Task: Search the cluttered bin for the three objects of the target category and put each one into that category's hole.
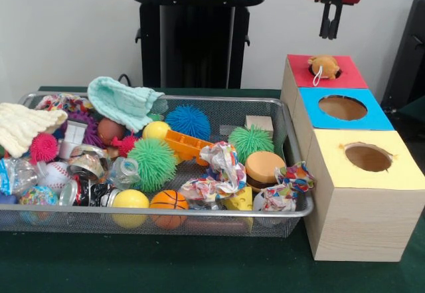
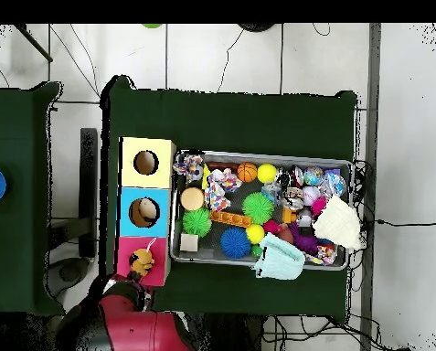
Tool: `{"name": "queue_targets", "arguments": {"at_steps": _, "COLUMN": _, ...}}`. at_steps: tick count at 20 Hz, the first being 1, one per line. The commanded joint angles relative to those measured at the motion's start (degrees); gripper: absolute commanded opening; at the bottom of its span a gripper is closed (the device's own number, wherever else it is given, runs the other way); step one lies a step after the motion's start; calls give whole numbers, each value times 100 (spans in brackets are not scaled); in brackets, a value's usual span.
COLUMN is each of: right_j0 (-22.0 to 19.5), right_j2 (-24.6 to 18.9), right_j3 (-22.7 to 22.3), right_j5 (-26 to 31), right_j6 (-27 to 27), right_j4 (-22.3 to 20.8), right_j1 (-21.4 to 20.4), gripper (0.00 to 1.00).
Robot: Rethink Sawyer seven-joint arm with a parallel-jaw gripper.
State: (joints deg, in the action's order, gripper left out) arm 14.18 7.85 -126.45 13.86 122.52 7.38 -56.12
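The black two-fingered gripper (image 1: pixel 330 22) hangs from the red arm high above the red-topped end of the pale wooden sorting box (image 1: pixel 358 220), its fingers close together and holding nothing. Directly under it, a small orange-brown plush toy (image 1: pixel 324 66) with a white loop sits in the hole of the red panel (image 1: pixel 327 71), riding up at the rim rather than dropped through. Beside that come the blue panel (image 1: pixel 342 107) and the yellow panel (image 1: pixel 367 157), each with its own round hole.

To the side stands the wire mesh bin (image 1: pixel 159 221), crammed: a green spiky rubber ball (image 1: pixel 153 163), a blue one (image 1: pixel 186 121), crumpled patterned cloth scraps (image 1: pixel 216 171), a small basketball (image 1: pixel 169 201), a mint knitted cloth (image 1: pixel 124 102) draped over the far rim.

If plush is the category, I'd guess the remaining pieces lie buried under the clutter. Such toys look light, soft and squashy, unlikely to slip or break; pinching across the body's thickest part seems safest, since a loop or limb might slide out.
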Motion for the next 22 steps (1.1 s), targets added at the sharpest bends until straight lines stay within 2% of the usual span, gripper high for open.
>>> {"name": "queue_targets", "arguments": {"at_steps": 1, "right_j0": 41, "right_j2": 5, "right_j3": 113, "right_j5": -442, "right_j6": 1019, "right_j4": 61, "right_j1": 453, "gripper": 0}}
{"name": "queue_targets", "arguments": {"at_steps": 7, "right_j0": 192, "right_j2": 22, "right_j3": 60, "right_j5": -474, "right_j6": 1117, "right_j4": 174, "right_j1": 492, "gripper": 0}}
{"name": "queue_targets", "arguments": {"at_steps": 13, "right_j0": 40, "right_j2": -245, "right_j3": -93, "right_j5": -724, "right_j6": 1189, "right_j4": 293, "right_j1": 563, "gripper": 0}}
{"name": "queue_targets", "arguments": {"at_steps": 22, "right_j0": -15, "right_j2": -289, "right_j3": -42, "right_j5": -1073, "right_j6": 1236, "right_j4": 329, "right_j1": 830, "gripper": 0}}
